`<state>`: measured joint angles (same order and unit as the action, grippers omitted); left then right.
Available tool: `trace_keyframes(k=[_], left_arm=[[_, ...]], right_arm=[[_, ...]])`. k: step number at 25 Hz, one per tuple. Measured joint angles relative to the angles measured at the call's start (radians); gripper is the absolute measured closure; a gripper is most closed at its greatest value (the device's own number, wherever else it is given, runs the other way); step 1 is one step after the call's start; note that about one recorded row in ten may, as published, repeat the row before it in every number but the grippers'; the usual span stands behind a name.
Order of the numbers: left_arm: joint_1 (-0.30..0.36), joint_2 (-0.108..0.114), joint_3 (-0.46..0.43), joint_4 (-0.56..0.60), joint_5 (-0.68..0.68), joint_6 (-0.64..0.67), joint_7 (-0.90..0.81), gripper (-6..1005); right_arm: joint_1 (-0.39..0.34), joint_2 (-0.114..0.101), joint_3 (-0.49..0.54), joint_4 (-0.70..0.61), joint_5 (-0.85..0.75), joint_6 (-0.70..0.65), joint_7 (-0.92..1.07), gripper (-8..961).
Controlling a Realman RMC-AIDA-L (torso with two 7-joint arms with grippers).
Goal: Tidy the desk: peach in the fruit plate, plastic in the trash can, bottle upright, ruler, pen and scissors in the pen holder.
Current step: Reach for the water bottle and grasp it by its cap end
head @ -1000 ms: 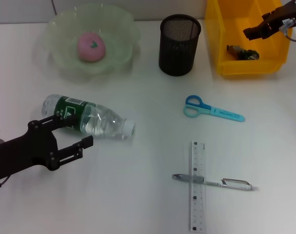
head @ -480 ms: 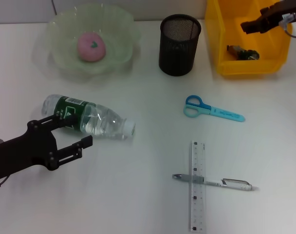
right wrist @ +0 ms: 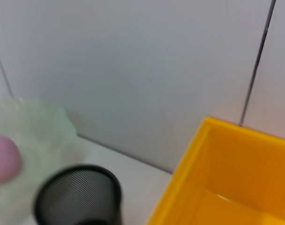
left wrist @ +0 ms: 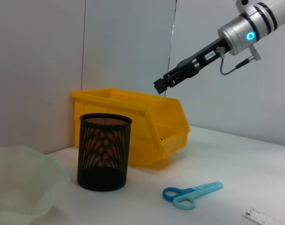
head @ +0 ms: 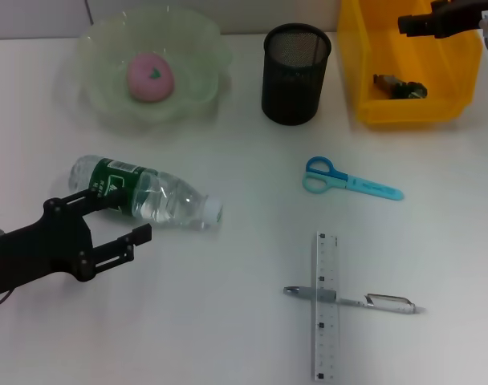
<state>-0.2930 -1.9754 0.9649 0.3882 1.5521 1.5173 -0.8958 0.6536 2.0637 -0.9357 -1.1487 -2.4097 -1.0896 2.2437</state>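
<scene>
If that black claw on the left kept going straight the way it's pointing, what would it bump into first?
Probably the bottle: the left gripper, fingers open, points towards the lying bottle, which sits alongside its far finger. Beyond it is bare table; depth is uncertain.

A plain white tabletop [head: 228, 321] set against bare, pale panelled walls [left wrist: 123, 42], looking like a lab or test bench staged as an office desk. Desk items lie on it: a black mesh pen holder [head: 296, 74], blue scissors [head: 351, 181], a clear ruler [head: 325, 305], a pen [head: 352, 299] and a yellow plastic storage bin [head: 408, 68].
</scene>
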Motion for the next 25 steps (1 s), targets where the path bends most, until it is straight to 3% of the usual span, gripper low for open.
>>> trace_keyframes(k=[8,14,18,21,25], left_arm=[[0.000,0.003,0.000,0.000,0.002,0.017,-0.001,310],[-0.006,0.003,0.000,0.000,0.002,0.022,-0.010,310],[-0.011,0.001,0.000,0.000,0.003,0.024,-0.010,310],[-0.012,-0.003,0.000,0.001,0.002,0.025,-0.010,310],[-0.013,-0.005,0.000,0.001,0.000,0.025,-0.008,310]], right_arm=[[-0.145,-0.001,0.000,-0.031,0.363,-0.060,-0.215,316],[-0.238,-0.001,0.002,0.041,0.644,-0.121,-0.461,316],[-0.254,-0.008,0.042,0.162,0.775,-0.209,-0.616,317],[-0.234,-0.012,0.131,0.300,0.800,-0.336,-0.760,317],[-0.220,-0.025,0.164,0.406,0.801,-0.420,-0.863,317]])
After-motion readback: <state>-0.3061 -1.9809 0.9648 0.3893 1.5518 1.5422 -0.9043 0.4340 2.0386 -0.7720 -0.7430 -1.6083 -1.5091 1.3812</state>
